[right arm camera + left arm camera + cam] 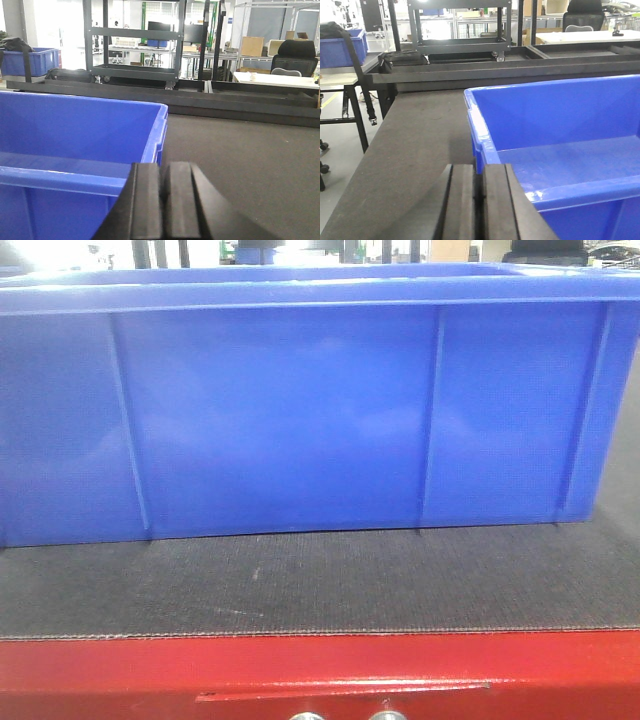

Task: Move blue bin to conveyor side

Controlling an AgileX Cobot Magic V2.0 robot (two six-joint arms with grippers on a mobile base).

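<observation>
The blue bin point(300, 410) stands on the dark conveyor belt point(300, 585), just behind the belt's red front edge point(300, 670). It fills the front view, and it is empty inside. In the left wrist view my left gripper point(479, 167) is at the near left corner of the bin point(560, 115). Its jaws are closed to a thin dark slit, and no blue shows between them. In the right wrist view my right gripper point(164, 165) is at the near right corner of the bin point(75, 125), closed the same way. Neither gripper shows in the front view.
The belt extends left of the bin point(415, 145) and right of it point(240, 160). A black frame rail point(470, 70) borders its far side, with a black cart point(460, 25) behind. Another blue crate point(30, 60) sits far left. A white table point(275, 80) and chair point(297, 55) are far right.
</observation>
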